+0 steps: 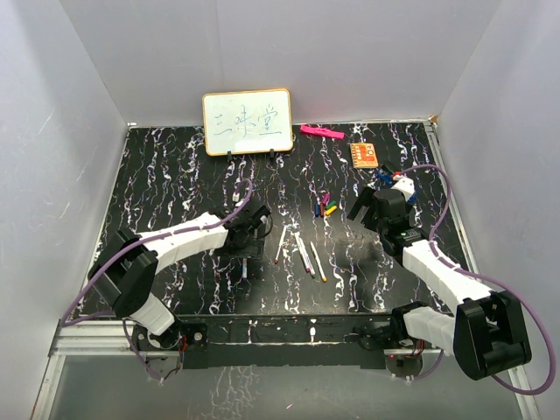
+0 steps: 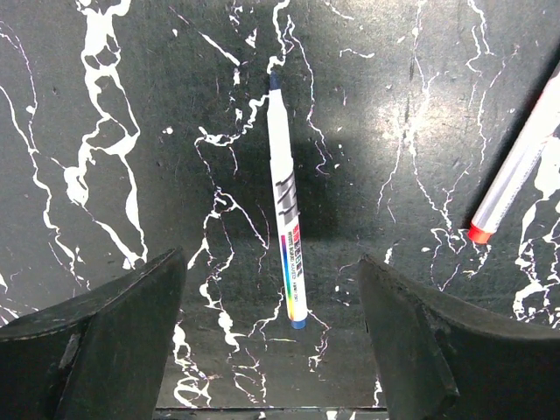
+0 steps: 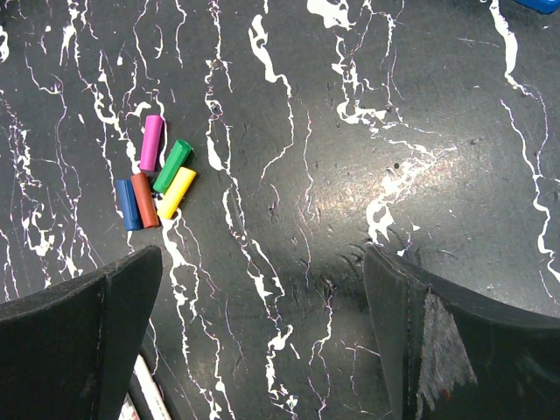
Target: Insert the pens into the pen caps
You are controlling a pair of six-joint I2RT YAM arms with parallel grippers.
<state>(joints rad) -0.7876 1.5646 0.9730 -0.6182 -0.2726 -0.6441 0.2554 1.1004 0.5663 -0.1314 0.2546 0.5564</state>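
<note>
Several white pens (image 1: 302,254) lie in a loose group at the table's middle. My left gripper (image 1: 252,234) hovers open to their left. In the left wrist view a blue-ended pen (image 2: 287,210) lies on the table, its near end between my open fingers (image 2: 122,341), untouched; the left gripper (image 2: 269,297) is empty. A red-ended pen (image 2: 516,171) lies to the right. The pen caps (image 1: 325,206), purple (image 3: 151,143), green (image 3: 172,165), yellow (image 3: 177,192), red-brown (image 3: 144,199) and blue (image 3: 129,205), lie clustered. My right gripper (image 3: 262,271) is open and empty, right of them (image 1: 363,210).
A small whiteboard (image 1: 248,122) stands at the back. A pink highlighter (image 1: 321,132), an orange notebook (image 1: 365,155) and a blue clip-like object (image 1: 385,179) lie at the back right. White walls enclose the black marbled table (image 1: 175,184). Pen ends (image 3: 149,394) show by my right gripper's left finger.
</note>
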